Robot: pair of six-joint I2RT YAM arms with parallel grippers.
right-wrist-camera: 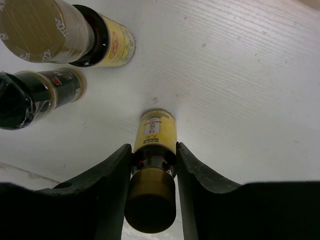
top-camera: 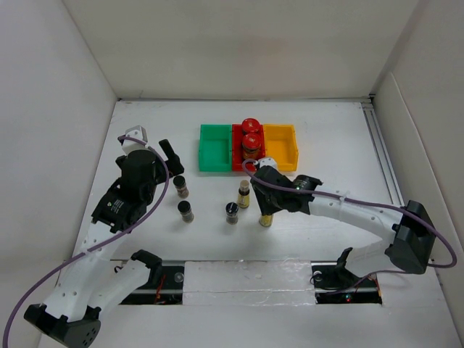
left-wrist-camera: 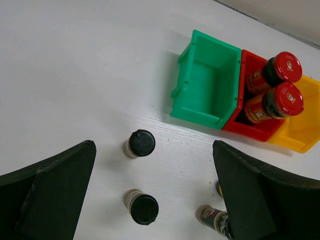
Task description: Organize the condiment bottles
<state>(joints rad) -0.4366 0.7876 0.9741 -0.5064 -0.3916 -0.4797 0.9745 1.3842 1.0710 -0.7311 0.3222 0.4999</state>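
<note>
Two red-capped jars stand in the red bin. Three black-capped bottles stand on the table. One slim yellow-labelled bottle stands free beside them. My right gripper is shut on the neck of the other yellow-labelled bottle, which stands upright on the table. My left gripper hangs wide open above two black-capped bottles, holding nothing.
A green bin and a yellow bin flank the red one at the back centre; both look empty. White walls close in the table on the left, back and right. The arm bases sit at the near edge.
</note>
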